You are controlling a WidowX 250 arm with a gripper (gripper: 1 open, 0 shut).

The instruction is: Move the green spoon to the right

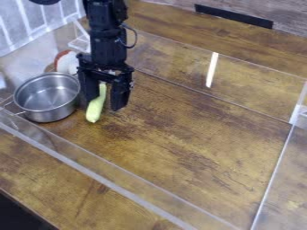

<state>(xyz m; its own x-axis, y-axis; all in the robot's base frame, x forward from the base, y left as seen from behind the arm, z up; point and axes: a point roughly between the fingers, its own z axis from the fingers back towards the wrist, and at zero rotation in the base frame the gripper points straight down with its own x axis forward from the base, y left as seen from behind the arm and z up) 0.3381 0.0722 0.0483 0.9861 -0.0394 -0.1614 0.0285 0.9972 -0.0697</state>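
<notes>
The green spoon (95,109) lies on the wooden table just right of the steel pot, its thick yellow-green handle showing between my fingers; its bowl end is hidden. My gripper (104,101) points straight down over the spoon with its two black fingers open, one on each side of the handle. Whether the fingertips touch the spoon or the table I cannot tell.
A round steel pot (46,95) stands at the left, close beside the gripper. Behind it are a white and orange object (66,63) and a white rack (30,20). A low clear plastic wall (114,191) borders the table's front and right.
</notes>
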